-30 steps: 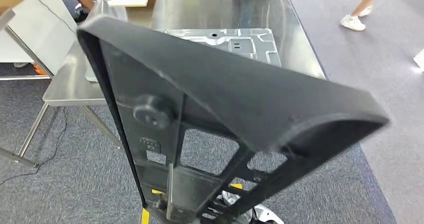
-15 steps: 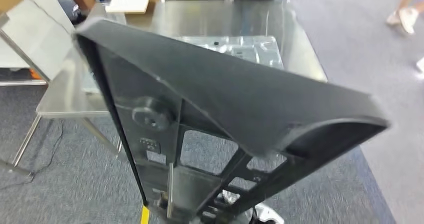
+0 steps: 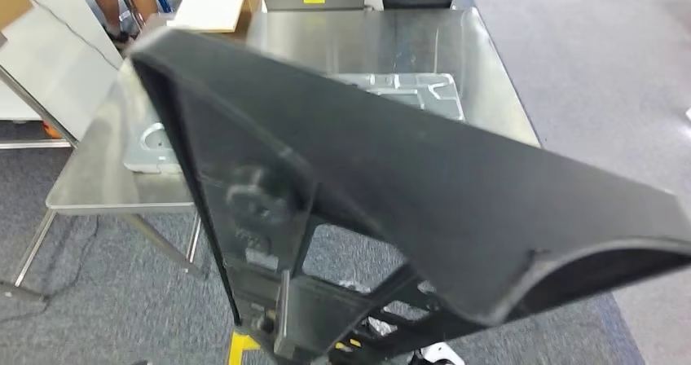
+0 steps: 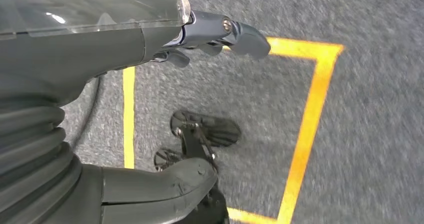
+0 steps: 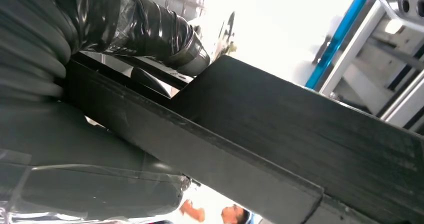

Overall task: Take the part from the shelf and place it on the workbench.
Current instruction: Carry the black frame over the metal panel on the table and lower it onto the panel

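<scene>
My right hand (image 5: 100, 149) is gripping the large black moulded plastic part with cut-out windows (image 3: 391, 186), thumb and fingers (image 5: 150, 29) clamped on either side of its edge. My left hand (image 4: 150, 39) is hanging over grey carpet with yellow tape lines (image 4: 305, 129), fingers parted, holding nothing. The part is tilting above the carpet, short of the steel workbench (image 3: 367, 47), where a silver stamped metal panel (image 3: 415, 92) is lying.

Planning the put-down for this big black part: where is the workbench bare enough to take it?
Bare steel lies on the workbench between the silver stamped panel and the cardboard box, and along its right edge. The middle holds the panel; the far edge is crowded.
</scene>
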You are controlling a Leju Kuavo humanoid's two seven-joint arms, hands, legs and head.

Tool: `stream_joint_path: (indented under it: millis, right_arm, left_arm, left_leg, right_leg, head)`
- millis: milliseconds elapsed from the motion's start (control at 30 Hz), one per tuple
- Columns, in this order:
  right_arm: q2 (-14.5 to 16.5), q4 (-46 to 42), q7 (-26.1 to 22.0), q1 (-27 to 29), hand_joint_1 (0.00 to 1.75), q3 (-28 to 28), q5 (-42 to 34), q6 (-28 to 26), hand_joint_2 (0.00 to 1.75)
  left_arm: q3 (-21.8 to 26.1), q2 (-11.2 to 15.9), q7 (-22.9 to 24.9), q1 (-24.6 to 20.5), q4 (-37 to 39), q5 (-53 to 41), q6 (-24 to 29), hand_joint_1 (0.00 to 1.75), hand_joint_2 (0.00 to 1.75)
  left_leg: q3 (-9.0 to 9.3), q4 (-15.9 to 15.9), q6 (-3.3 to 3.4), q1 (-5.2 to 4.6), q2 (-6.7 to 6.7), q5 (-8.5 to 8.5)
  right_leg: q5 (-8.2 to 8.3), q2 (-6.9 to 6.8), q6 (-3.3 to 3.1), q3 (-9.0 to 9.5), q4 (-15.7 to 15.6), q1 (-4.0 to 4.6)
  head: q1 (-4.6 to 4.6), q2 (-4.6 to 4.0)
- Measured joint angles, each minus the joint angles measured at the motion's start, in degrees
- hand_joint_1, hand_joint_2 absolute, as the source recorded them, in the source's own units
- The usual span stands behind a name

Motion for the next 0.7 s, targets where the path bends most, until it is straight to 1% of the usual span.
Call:
stream_joint_path:
  millis: [33,67,100,133,200,233,267,300,333,367,400,433,467,500,567,600,633,667,700]
  right_arm:
    - [-0.14,-0.49,-0.3,-0.11,1.75,-0.13,0.64,-0.81,1.75]
    - [-0.33,-1.02,-0.55,-0.29,1.75,-0.33,1.28,-1.64,1.75]
    - [-0.54,-1.57,-0.74,-0.51,1.75,-0.58,1.91,-2.44,1.75]
    - [-0.75,-2.07,-0.82,-0.69,1.75,-0.85,2.46,-3.26,1.75]
    - [-1.22,-2.91,-0.61,-0.9,1.75,-1.51,3.58,-5.42,1.75]
    - [-1.49,-3.21,-0.33,-1.09,1.75,-1.94,4.08,-6.64,1.75]
    - [-1.76,-3.43,0.0,-1.47,1.75,-2.47,4.52,-7.67,1.75]
    - [-2.01,-3.54,0.27,-2.06,1.75,-3.06,4.82,-8.39,1.75]
    - [-2.2,-3.58,0.48,-2.75,1.75,-3.72,5.02,-8.84,1.75]
    - [-2.39,-3.55,0.63,-3.48,1.75,-4.52,5.12,-9.09,1.75]
    - [-2.65,-3.43,0.73,-4.28,1.75,-5.47,5.02,-9.2,1.75]
    - [-2.88,-3.25,0.94,-5.34,1.75,-6.76,4.7,-9.07,1.75]
    - [-3.16,-3.02,1.41,-6.63,1.75,-8.49,4.17,-8.64,1.75]
    - [-3.37,-2.74,2.06,-8.12,1.75,-10.59,3.53,-7.95,1.75]
    - [-3.56,-2.37,3.61,-11.16,1.75,-15.14,2.58,-6.63,1.75]
    - [-3.58,-2.21,4.24,-12.56,1.75,-17.15,2.36,-6.32,1.75]
    - [-3.6,-2.09,4.75,-13.84,1.75,-18.94,2.25,-6.26,1.75]
    - [-3.61,-1.92,5.24,-15.01,1.75,-20.68,2.16,-6.26,1.75]
    - [-3.62,-1.7,5.68,-16.01,1.75,-22.3,2.02,-6.25,1.75]
  left_arm:
    - [0.08,-0.03,-0.08,0.03,0.0,0.06,0.05,0.0,1.75]
    - [0.18,-0.07,-0.2,0.03,0.0,0.14,0.09,0.0,1.75]
    - [0.27,-0.11,-0.3,-0.03,0.0,0.22,0.1,0.0,1.75]
    - [0.32,-0.15,-0.37,-0.1,0.0,0.22,0.08,0.0,1.75]
    - [0.36,-0.17,-0.39,-0.17,0.0,-0.09,-0.03,0.0,1.75]
    - [0.36,-0.18,-0.34,-0.19,0.0,-0.38,-0.11,0.0,1.75]
    - [0.36,-0.19,-0.25,-0.25,0.0,-0.72,-0.19,0.0,1.75]
    - [0.36,-0.21,-0.13,-0.38,0.0,-1.01,-0.27,0.0,1.75]
    - [0.35,-0.24,-0.02,-0.59,0.0,-1.3,-0.36,0.0,1.75]
    - [0.32,-0.34,0.13,-0.81,0.01,-1.63,-0.47,0.0,1.75]
    - [0.28,-0.51,0.32,-1.1,0.03,-1.96,-0.6,0.0,1.75]
    - [0.22,-0.66,0.57,-1.41,0.05,-2.27,-0.7,0.0,1.75]
    - [0.15,-0.79,0.82,-1.69,0.07,-2.53,-0.78,0.0,1.75]
    - [0.07,-0.86,0.99,-1.99,0.08,-2.69,-0.83,0.0,1.75]
    - [-0.09,-0.95,1.11,-2.42,0.08,-2.91,-0.91,0.0,1.75]
    - [-0.16,-1.02,1.1,-2.64,0.08,-2.99,-1.0,0.0,1.75]
    - [-0.21,-1.09,1.1,-2.86,0.08,-3.05,-1.08,0.0,1.75]
    - [-0.24,-1.15,1.1,-3.03,0.09,-3.09,-1.14,0.0,1.75]
    - [-0.27,-1.16,1.1,-3.16,0.09,-3.1,-1.2,0.0,1.75]
  left_leg:
    - [0.5,-0.27,0.44,0.14,-0.05,0.32]
    - [0.99,-0.54,0.78,0.26,-0.12,0.11]
    - [1.53,-0.73,1.11,0.38,-0.13,-0.08]
    - [1.97,-0.87,1.38,0.44,-0.15,-0.29]
    - [2.57,-0.87,1.77,0.36,-0.15,-0.84]
    - [2.92,-0.86,1.8,0.33,-0.15,-1.16]
    - [3.35,-0.85,1.77,0.3,-0.18,-1.5]
    - [3.87,-0.85,1.7,0.27,-0.22,-1.9]
    - [4.49,-0.85,1.59,0.23,-0.28,-2.32]
    - [4.98,-0.88,1.49,0.23,-0.34,-2.76]
    - [5.38,-0.89,1.34,0.18,-0.4,-3.13]
    - [5.5,-0.87,1.14,0.16,-0.42,-3.42]
    - [5.51,-0.78,0.9,0.14,-0.39,-3.58]
    - [5.55,-0.63,0.58,0.06,-0.35,-3.55]
    - [5.54,0.01,0.06,0.02,-0.27,-3.89]
    - [5.13,1.14,-0.18,0.03,-0.26,-4.55]
    - [4.13,3.29,-0.39,0.11,-0.27,-5.78]
    - [2.44,6.53,-0.68,0.25,-0.26,-7.34]
    - [0.31,10.17,-0.98,0.39,-0.25,-8.86]
  right_leg:
    - [-0.22,-0.02,0.36,0.13,0.33,0.04]
    - [-0.51,-0.03,0.67,0.09,1.14,0.03]
    - [-1.22,-0.03,0.93,-0.54,2.63,-0.02]
    - [-2.41,-0.04,1.15,-1.88,5.13,-0.12]
    - [-5.22,-0.04,1.51,-6.33,11.99,-0.25]
    - [-5.87,-0.04,1.63,-8.55,14.68,-0.28]
    - [-5.46,-0.04,1.71,-10.1,15.78,-0.29]
    - [-3.77,-0.05,1.65,-10.69,14.89,-0.28]
    - [-1.0,-0.04,1.46,-10.37,12.18,-0.23]
    - [2.02,-0.04,1.11,-9.56,8.65,-0.09]
    - [4.08,-0.05,0.73,-8.93,5.65,0.14]
    - [5.46,-0.04,0.36,-8.53,3.38,0.39]
    - [5.9,0.0,0.02,-8.51,2.15,0.6]
    - [5.72,0.06,-0.24,-8.59,1.66,0.67]
    - [5.94,0.12,-0.79,-7.86,0.62,0.31]
    - [5.9,0.08,-1.03,-7.34,0.3,0.08]
    - [5.89,0.01,-1.22,-6.88,0.05,-0.13]
    - [5.8,-0.04,-1.34,-6.65,-0.06,-0.19]
    - [5.67,-0.08,-1.42,-6.55,-0.07,-0.23]
  head:
    - [-0.01,0.0]
    - [0.0,0.0]
    - [0.01,0.0]
    - [0.01,0.0]
    - [0.01,0.0]
    - [0.0,0.0]
    - [0.01,0.0]
    - [0.01,0.0]
    - [0.01,0.0]
    - [0.01,0.0]
    - [0.01,0.0]
    - [0.04,0.0]
    - [0.07,0.0]
    - [0.09,0.0]
    - [0.12,0.0]
    - [0.1,0.0]
    - [0.11,0.0]
    - [0.11,0.0]
    - [0.1,0.0]
